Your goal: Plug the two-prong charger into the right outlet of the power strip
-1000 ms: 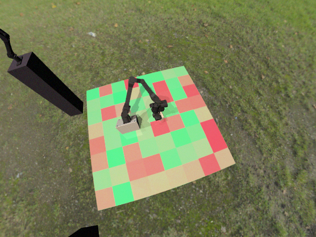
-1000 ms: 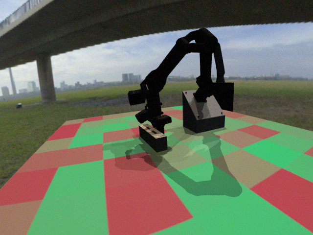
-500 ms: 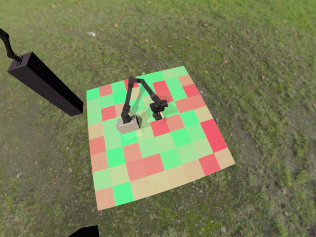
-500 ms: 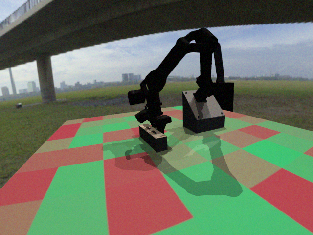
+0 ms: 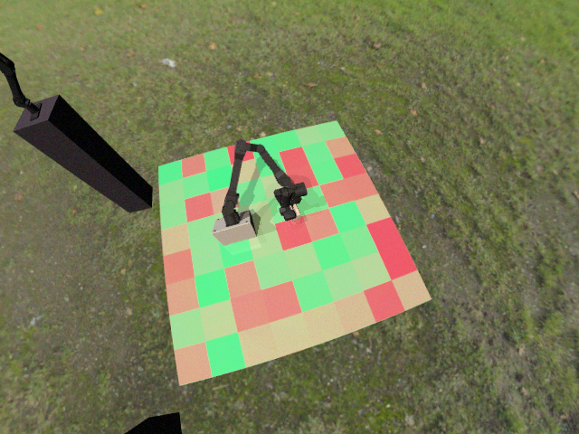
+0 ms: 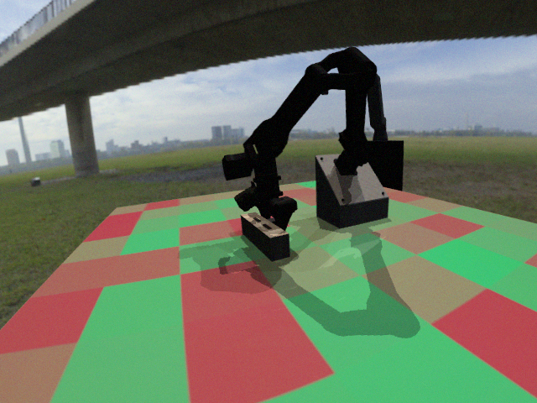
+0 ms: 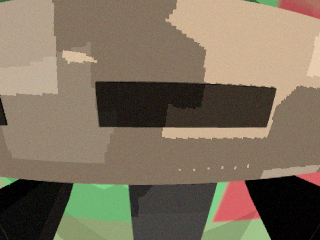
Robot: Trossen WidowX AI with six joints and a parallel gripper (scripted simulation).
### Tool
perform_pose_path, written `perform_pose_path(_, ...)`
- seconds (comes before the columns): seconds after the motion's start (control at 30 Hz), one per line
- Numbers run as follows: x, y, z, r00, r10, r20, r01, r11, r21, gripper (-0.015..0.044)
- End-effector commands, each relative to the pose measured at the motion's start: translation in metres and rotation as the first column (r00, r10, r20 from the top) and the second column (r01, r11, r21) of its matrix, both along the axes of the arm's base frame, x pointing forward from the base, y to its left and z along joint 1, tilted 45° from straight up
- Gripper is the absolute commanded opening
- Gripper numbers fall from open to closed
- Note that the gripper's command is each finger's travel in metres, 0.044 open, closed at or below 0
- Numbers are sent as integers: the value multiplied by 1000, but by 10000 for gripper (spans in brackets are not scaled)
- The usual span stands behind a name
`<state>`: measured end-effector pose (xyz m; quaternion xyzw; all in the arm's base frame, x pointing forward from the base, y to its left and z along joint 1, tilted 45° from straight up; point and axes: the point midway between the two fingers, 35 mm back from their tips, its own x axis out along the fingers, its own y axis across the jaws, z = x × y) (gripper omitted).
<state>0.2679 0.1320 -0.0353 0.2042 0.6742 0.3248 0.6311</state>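
"Top view — where's everything sitting?"

"Power strip point(image 5: 296, 212) point(image 6: 265, 238) point(image 7: 135, 156) on the table point(image 5: 304, 322) point(image 6: 260, 347), right of the arm's base point(image 5: 238, 234) point(image 6: 364, 213)! The tall pillar point(image 5: 89, 156) point(image 6: 390, 166) stands beyond the left edge, another arm point(image 5: 14, 84) point(image 6: 377, 104) on top."

"And outside?"

"Exterior view flips it — strip left, base right, pillar behind the base. The gripper point(image 5: 290, 212) point(image 6: 279, 223) point(image 7: 162, 167) is down beside the strip."

"Wrist view?"

"What looks like the charger point(image 7: 172, 215), between the separated fingers, at the strip's lower edge!"

And we're outdoors, a grassy field point(image 5: 467, 140) point(image 6: 468, 151) beneath a concrete bridge point(image 6: 216, 43), city buildings point(image 6: 226, 133) lining the horizon.
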Motion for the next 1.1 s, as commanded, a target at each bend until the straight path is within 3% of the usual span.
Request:
perform_pose_path(0.0,-2,0,-1,1000,-1,0,1,1000,0,440)
perform_pose_path(1.07,-11,-1,-1,1000,-5,18,5,1000,2,440)
